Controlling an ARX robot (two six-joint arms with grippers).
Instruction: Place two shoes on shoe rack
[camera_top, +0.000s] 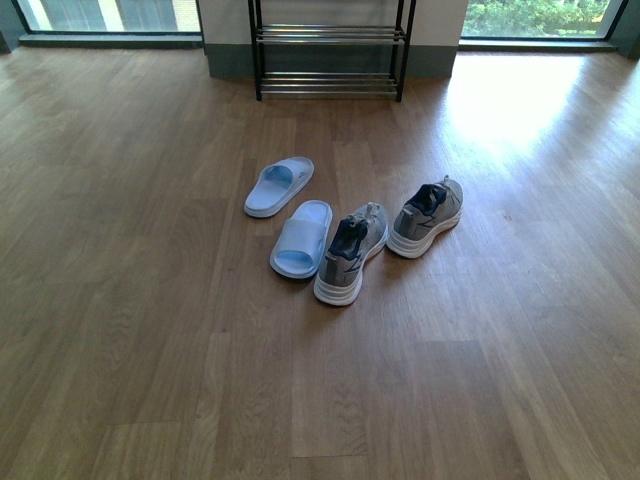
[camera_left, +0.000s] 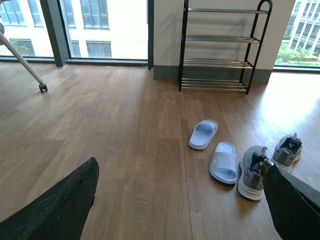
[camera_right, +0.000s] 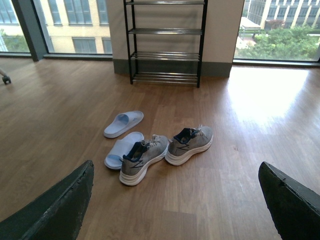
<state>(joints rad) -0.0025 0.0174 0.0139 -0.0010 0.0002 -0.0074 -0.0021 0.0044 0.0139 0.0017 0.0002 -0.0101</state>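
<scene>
My left gripper (camera_left: 178, 167) and right gripper (camera_right: 176, 167) both gape empty. Ahead of the right, the nearer sneaker (camera_right: 142, 159) sits beside a slipper (camera_right: 122, 150); I might snag both.

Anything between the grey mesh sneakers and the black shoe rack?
Only bare wood floor between the grey mesh sneakers and black metal shoe rack, seen in front view. Light blue slide sandals lie left of that path.

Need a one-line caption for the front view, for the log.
Grey sneakers beside blue slides on the wood floor, none yet on the rack by the far wall.
</scene>
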